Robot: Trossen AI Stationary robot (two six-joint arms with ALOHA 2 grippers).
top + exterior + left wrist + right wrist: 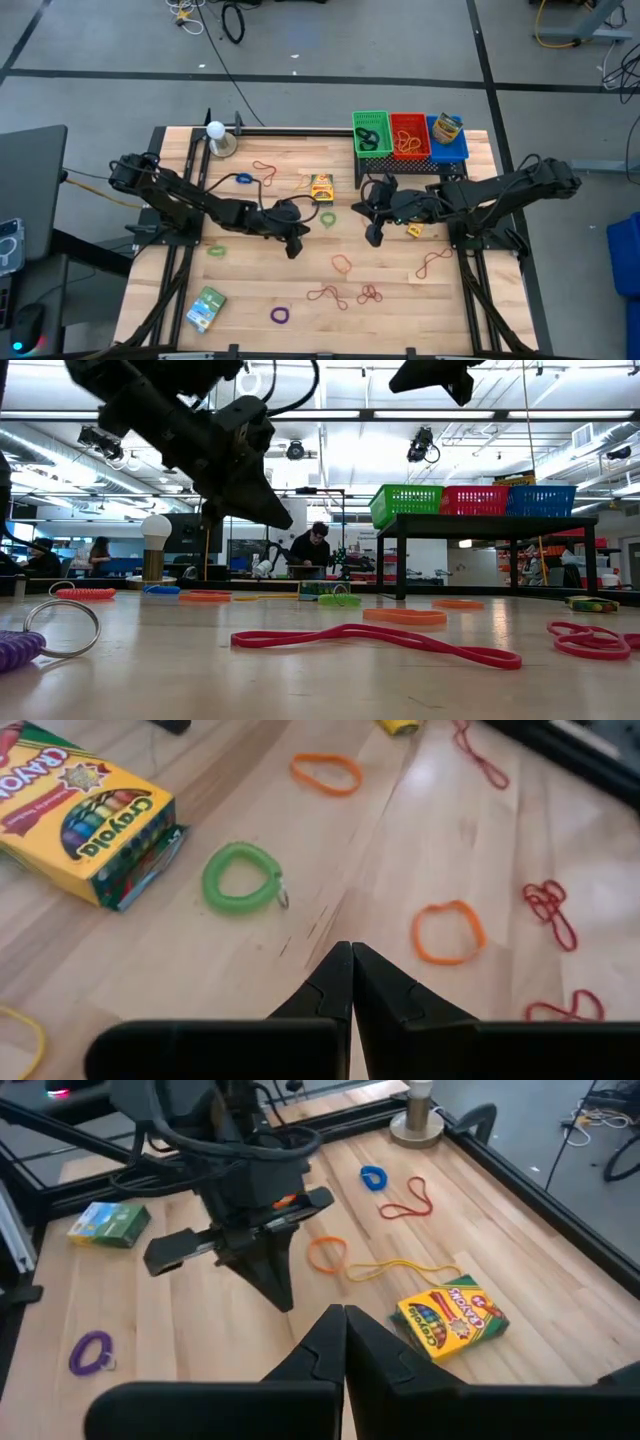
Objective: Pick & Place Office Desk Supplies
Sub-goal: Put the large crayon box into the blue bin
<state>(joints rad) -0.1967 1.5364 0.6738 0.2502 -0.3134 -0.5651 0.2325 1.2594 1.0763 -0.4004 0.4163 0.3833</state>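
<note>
Both grippers hang shut above the middle of the wooden table and touch nothing. My left gripper (293, 246) (352, 960) points down over bare wood; a green coil ring (240, 878) and the yellow crayon box (85, 820) lie flat just beyond it, and an orange band (448, 932) lies beside it. My right gripper (373, 237) (345, 1316) is higher up and faces the left one, with the crayon box (450, 1318) below it. A small yellow thing (414, 230) lies by the right arm. Red bands (328, 295) and a purple ring (280, 315) lie flat toward the near edge.
Green (372, 133), red (408, 135) and blue (447, 137) bins stand on a raised rack at the far right. A white ball on a round base (217, 140) is at the far left. A green-blue packet (206, 308) lies near left. More bands are scattered around.
</note>
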